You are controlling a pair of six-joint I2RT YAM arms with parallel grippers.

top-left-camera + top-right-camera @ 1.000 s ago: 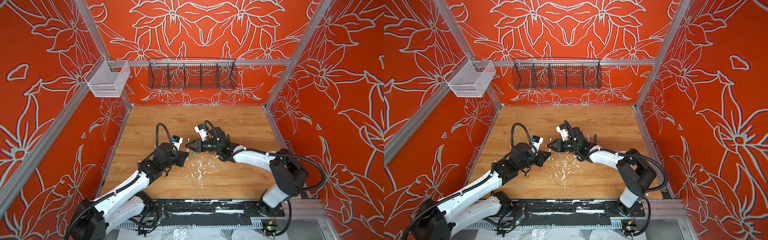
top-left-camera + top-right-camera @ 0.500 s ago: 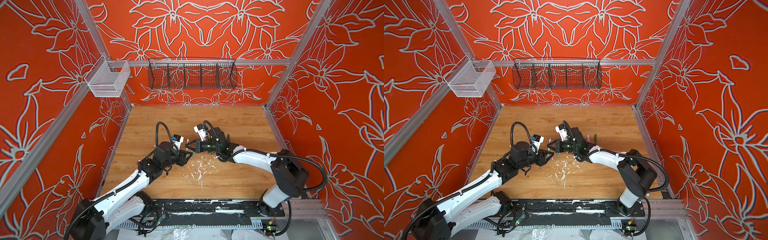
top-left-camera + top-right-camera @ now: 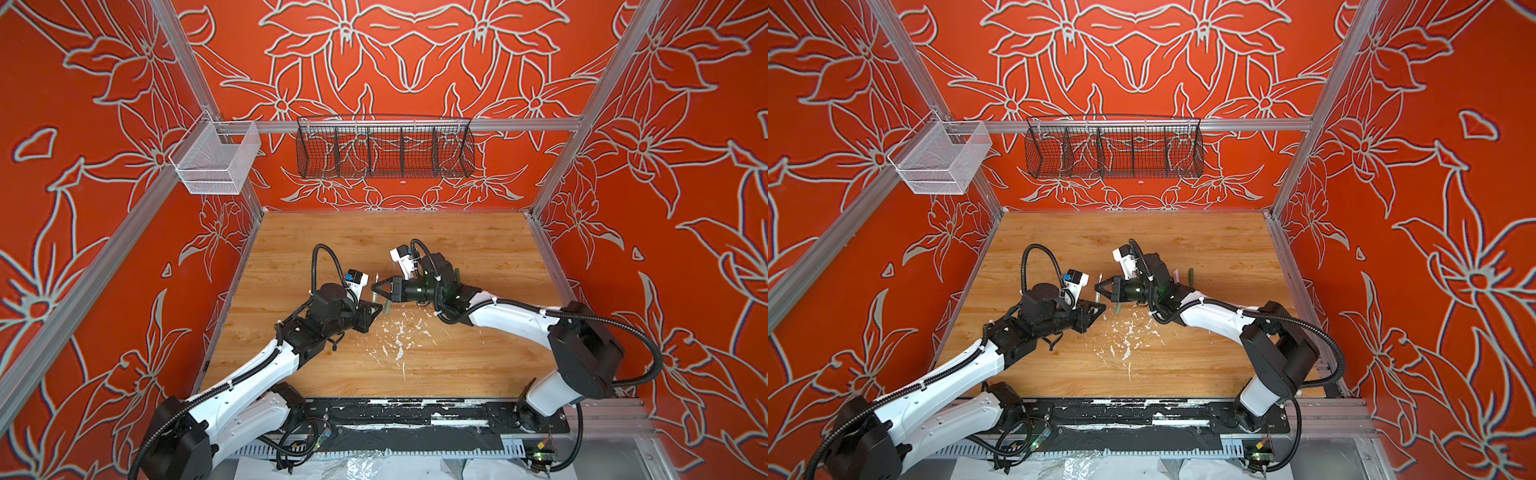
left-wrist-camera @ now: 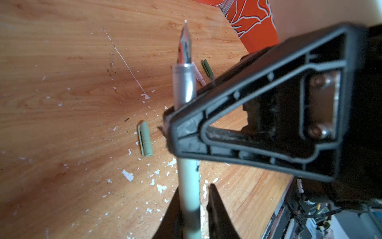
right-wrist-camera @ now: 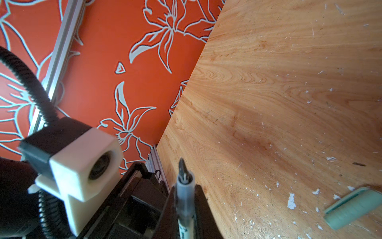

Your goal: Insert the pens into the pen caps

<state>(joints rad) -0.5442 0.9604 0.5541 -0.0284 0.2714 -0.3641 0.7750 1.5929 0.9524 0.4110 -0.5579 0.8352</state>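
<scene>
Wooden surface [image 3: 478, 257] in orange floral enclosure, white paint flecks mid-board. Pale green pen [image 4: 185, 87] was off surface between arms, tip uncapped. Right fingers [image 5: 201, 202] pinched pen barrel. Left fingers [image 4: 172, 209] flanked pen's rear end, sliver of gap on one side; grip unclear. Pale green cap [image 4: 145, 138] lay loose on surface nearby. Step looked like handover or regrasp. Next: free one arm, fetch cap, line its mouth up with tip.

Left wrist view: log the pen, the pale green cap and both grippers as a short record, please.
pen: pale green pen, uncapped, held above the table
right gripper: shut on the pen's barrel
left gripper: fingers flank the pen's rear end; grip unclear
cap: pale green cap, lying loose on the table, apart from the pen
</scene>
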